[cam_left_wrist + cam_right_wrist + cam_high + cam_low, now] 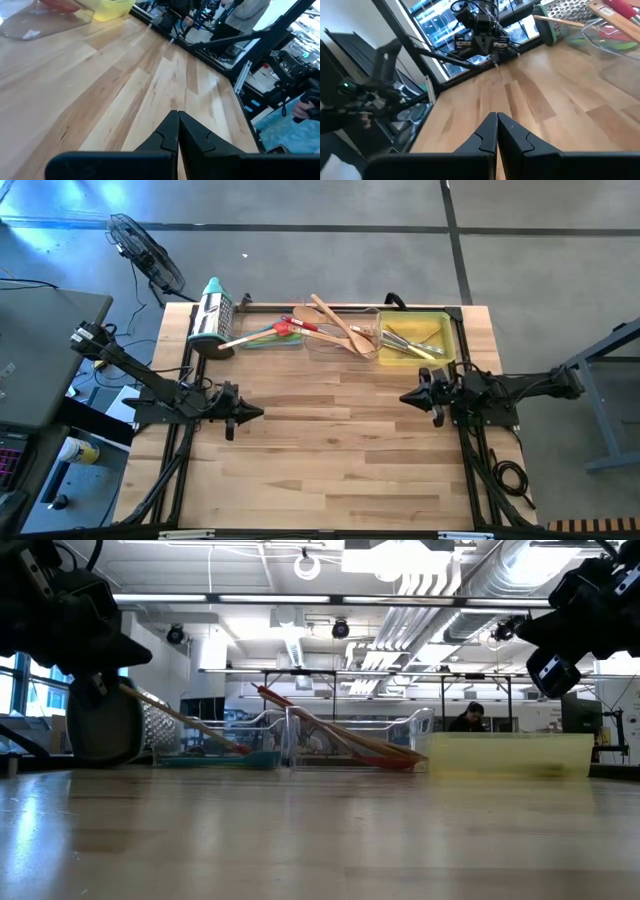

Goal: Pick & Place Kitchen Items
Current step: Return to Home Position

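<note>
Pressed together at the near edge of each wrist view, my left jaws and my right jaws both close to a point with nothing between them, which suits a step that is only about parking. From above, my left arm (150,385) lies at 9 o'clock on the bench (330,470) and my right arm (520,387) at 3 o'clock. Each points inward over bare wood, well apart from the other and from the bins. The kitchen items are gathered along the 12 o'clock edge. A red spatula (300,328) and a green spatula (260,337) lean out of the left clear bin (270,730). A wooden spoon (335,323) crosses the right clear bin (410,730). Slim metal utensils (405,340), knives as far as I can tell, lie in the yellow bin (510,752). I judge the handles overhang the rims because the utensils are longer than the bins, so they rest propped rather than flat. The box grater (212,320) sits at about 11 o'clock, just beside the left clear bin. I see no utensil out on the open wood, so I judge the sorting done and only the settling of both arms left. With the handles well away from me, I expect little risk of knocking one.
</note>
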Controlling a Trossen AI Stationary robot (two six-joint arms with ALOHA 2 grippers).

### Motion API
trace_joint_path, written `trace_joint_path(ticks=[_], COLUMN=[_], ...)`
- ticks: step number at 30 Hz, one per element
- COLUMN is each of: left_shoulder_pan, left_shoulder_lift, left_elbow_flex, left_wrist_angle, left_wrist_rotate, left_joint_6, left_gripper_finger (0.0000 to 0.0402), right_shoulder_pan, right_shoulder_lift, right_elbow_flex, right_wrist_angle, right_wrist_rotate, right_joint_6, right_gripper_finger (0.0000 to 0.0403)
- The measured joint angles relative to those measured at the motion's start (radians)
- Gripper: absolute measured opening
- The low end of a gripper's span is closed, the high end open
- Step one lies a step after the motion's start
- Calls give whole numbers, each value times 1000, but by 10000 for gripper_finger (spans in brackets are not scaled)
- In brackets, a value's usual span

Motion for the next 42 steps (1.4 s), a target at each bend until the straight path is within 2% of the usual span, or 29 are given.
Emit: trace_joint_path(ticks=[8,14,19,26,42], left_shoulder_pan=[0,0,0,0,0], left_shoulder_lift=[0,0,0,0,0], left_elbow_flex=[0,0,0,0,0], left_wrist_angle=[-41,-175,-245,-261,-259], left_wrist_rotate=[-1,-7,62,156,161], left_joint_6=[-20,-27,-66,-68,-66], left_gripper_finger=[0,0,0,0,0], right_shoulder_pan=[0,0,0,0,0], right_shoulder_lift=[5,17,26,26,26], right_elbow_flex=[0,0,-1,-1,-1], right_wrist_angle=[-3,-13,-12,-8,-7], right_wrist_rotate=[-8,-42,-63,-60,-63], right_joint_6=[-32,-65,-87,-88,-88], right_gripper_finger=[3,3,3,3,3])
